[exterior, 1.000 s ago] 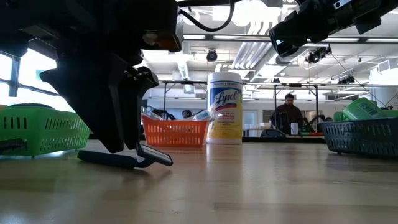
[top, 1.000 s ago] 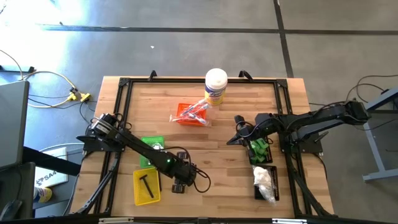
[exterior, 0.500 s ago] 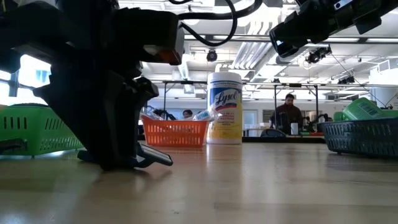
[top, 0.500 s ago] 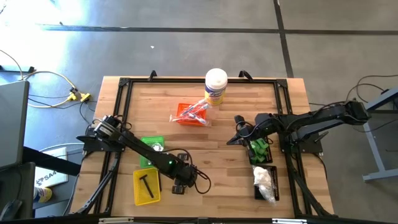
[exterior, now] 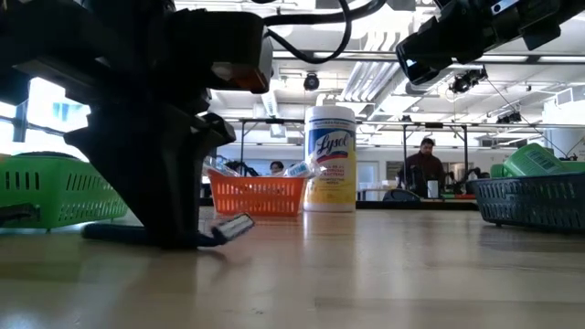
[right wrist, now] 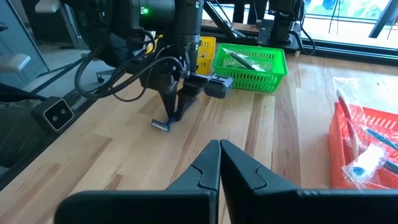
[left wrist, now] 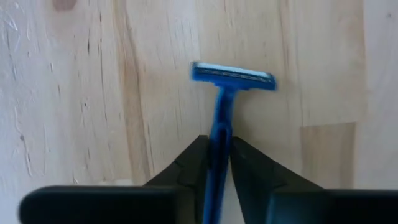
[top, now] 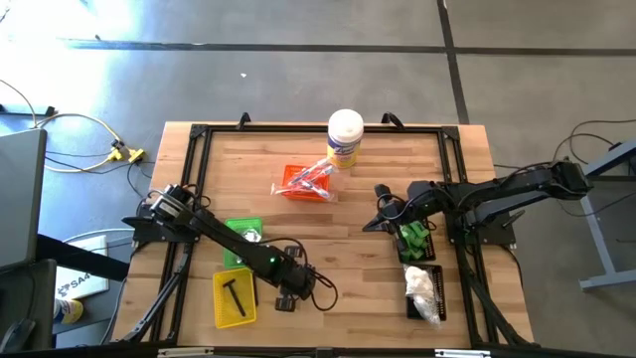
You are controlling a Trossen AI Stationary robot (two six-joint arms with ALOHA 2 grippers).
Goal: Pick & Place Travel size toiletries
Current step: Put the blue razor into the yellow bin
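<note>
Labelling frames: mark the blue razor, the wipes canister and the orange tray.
blue razor (left wrist: 233, 76), left wrist view, on its head.
wipes canister (exterior: 329, 157), low view, on its label.
orange tray (top: 295, 192), high view, on its rim.

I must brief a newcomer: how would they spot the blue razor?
Start at the yellow tray near the table's front edge; beside it the left claw grips a razor lying on bare wood. It is the only blue, T-headed item outside a tray.
</note>
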